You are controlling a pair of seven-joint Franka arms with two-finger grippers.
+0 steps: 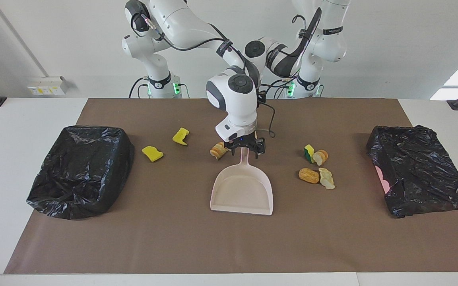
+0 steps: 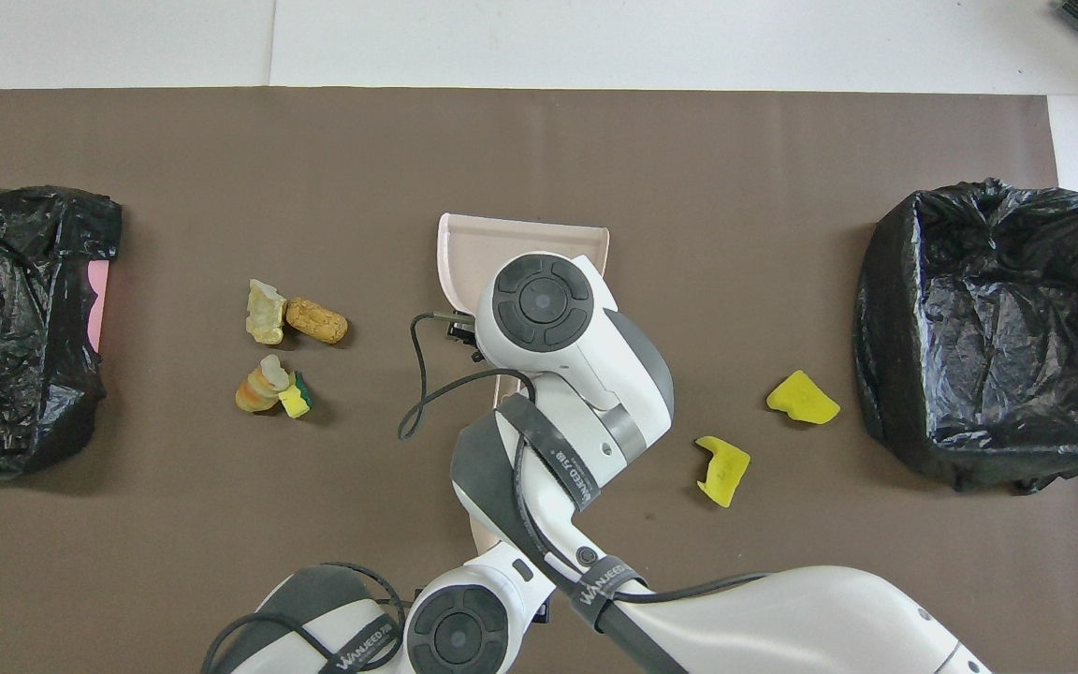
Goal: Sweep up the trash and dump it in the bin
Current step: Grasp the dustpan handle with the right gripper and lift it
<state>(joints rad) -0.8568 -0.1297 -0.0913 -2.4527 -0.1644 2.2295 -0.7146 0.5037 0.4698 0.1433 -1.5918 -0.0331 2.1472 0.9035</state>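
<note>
Right gripper (image 1: 245, 147) low over dustpan (image 1: 242, 190) handle, fingers either side. Bread chunk (image 1: 218, 151) beside it. Two yellow sponge bits (image 1: 181, 136) nearer one black bin (image 1: 81, 171).

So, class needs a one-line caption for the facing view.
Right gripper poised over dustpan handle, trash scattered on the mat.
</note>
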